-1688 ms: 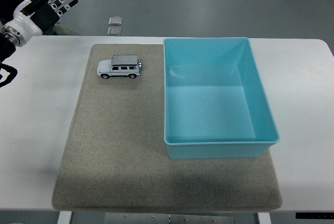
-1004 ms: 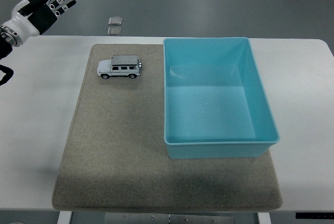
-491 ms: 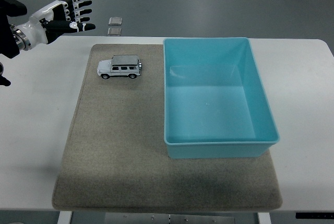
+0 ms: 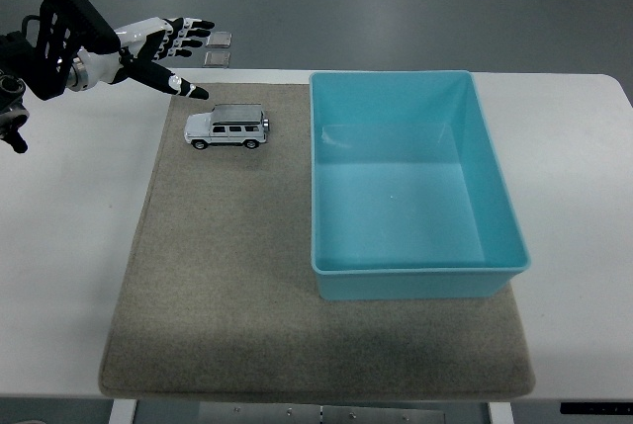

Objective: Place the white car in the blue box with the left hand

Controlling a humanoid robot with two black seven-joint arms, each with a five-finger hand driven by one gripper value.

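Since our left robot hand (image 4: 148, 48) hovers spread and empty, the car (image 4: 226, 127) just below-right looks light, rigid; grip its sides.

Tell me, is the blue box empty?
Empty: the box shows only its bare floor; the car sits outside on the mat.

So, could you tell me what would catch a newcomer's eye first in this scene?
Probably the big blue box, empty, on the right part of the grey mat. Next, the small white car on the mat's far left area, left of the box and apart from it. Above and left of the car, the robot's left hand reaches in with fingers spread, holding nothing.
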